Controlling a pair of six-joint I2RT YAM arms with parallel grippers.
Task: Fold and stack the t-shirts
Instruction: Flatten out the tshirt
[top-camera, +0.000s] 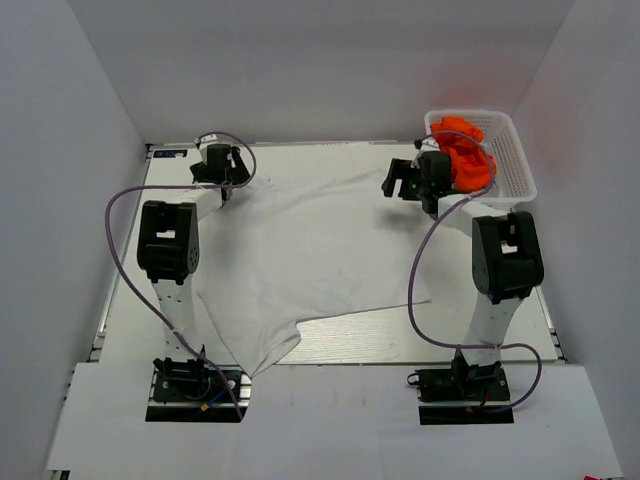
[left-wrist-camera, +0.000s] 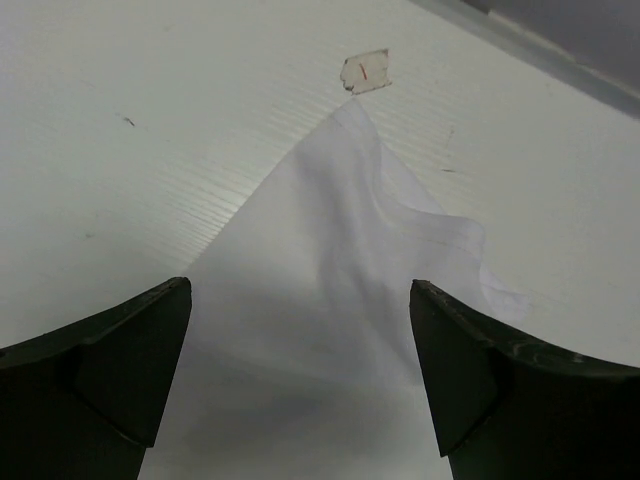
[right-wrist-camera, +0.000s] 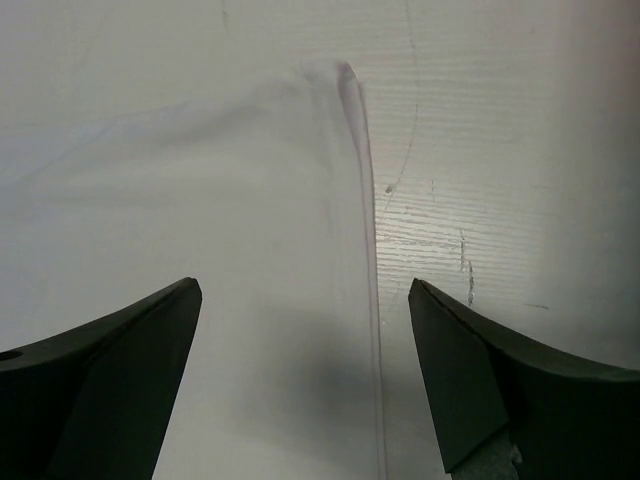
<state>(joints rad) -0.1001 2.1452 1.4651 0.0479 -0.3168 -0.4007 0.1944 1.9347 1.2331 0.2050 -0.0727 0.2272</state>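
Observation:
The white t-shirt (top-camera: 310, 255) lies spread out on the table, with a sleeve hanging toward the near edge. My left gripper (top-camera: 232, 188) is open over the shirt's far left corner. In the left wrist view the corner of the cloth (left-wrist-camera: 345, 230) lies between the open fingers, with the left gripper (left-wrist-camera: 300, 340) just above it. My right gripper (top-camera: 392, 183) is open over the far right corner. In the right wrist view the shirt's edge (right-wrist-camera: 250, 200) runs between the fingers of the right gripper (right-wrist-camera: 305, 345). Orange t-shirts (top-camera: 468, 152) lie bunched in the basket.
The white lattice basket (top-camera: 518, 165) stands at the far right corner, right beside my right wrist. A small piece of tape (left-wrist-camera: 365, 72) is stuck on the table beyond the shirt's left corner. Grey walls enclose the table on three sides.

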